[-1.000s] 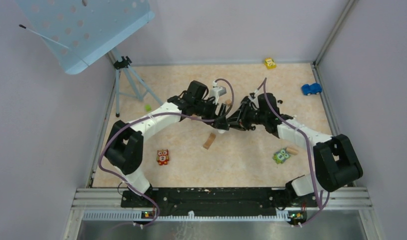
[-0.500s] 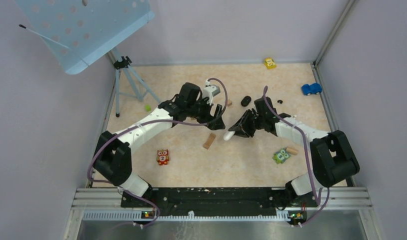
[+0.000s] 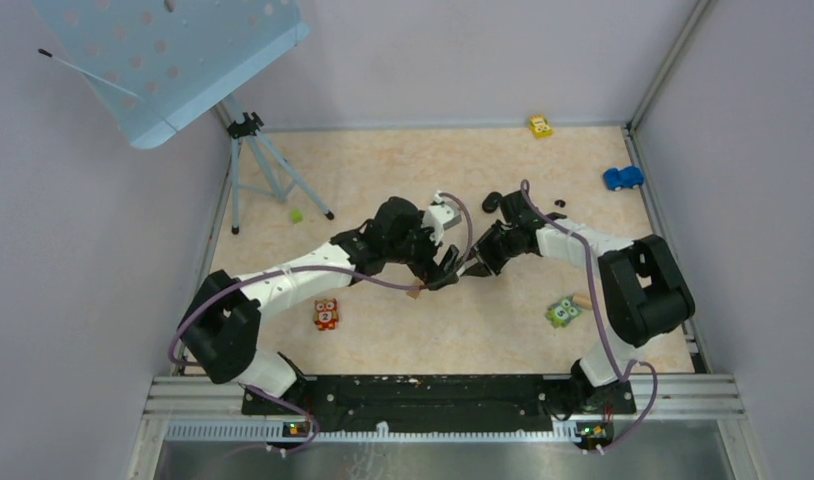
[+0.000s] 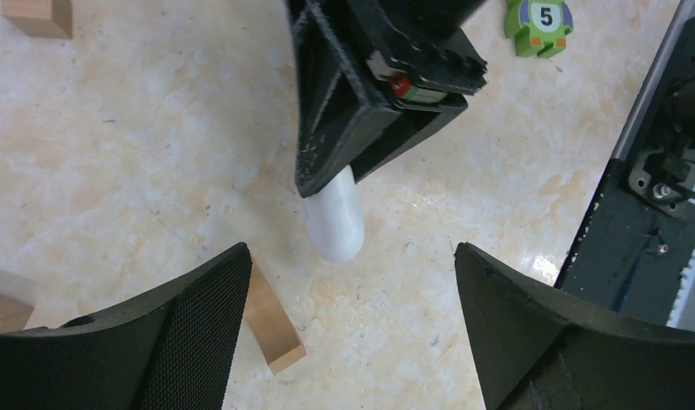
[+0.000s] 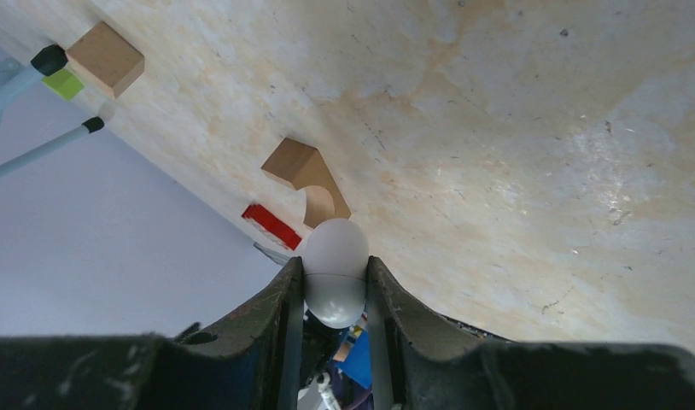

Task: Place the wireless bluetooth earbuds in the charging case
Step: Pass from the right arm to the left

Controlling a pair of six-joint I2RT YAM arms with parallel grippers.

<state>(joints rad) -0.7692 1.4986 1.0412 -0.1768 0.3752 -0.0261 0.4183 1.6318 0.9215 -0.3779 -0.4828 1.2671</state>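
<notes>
My right gripper [image 5: 334,266] is shut on a white, egg-shaped charging case [image 5: 335,256] with a seam around its middle, closed, held above the floor. In the top view the right gripper [image 3: 475,264] meets my left gripper [image 3: 446,270] at mid-table. In the left wrist view the case [image 4: 334,218] sticks out of the right gripper's black fingers [image 4: 344,128], just ahead of my left gripper [image 4: 353,265], which is open and empty. A tiny black bud [image 3: 559,203] lies behind the right arm, next to a larger black oval item [image 3: 491,200]. No white buds show.
A tan wooden block [image 4: 271,320] lies by my left finger, with more blocks [image 4: 37,13] [image 5: 105,55] and an arch block [image 5: 306,175] nearby. Owl tiles [image 3: 326,314] [image 3: 562,311], a blue car [image 3: 622,178], a yellow car [image 3: 540,126] and a tripod [image 3: 263,160] stand around.
My left gripper has moved slightly nearer to me. The right gripper still holds the white case and has moved lower.
</notes>
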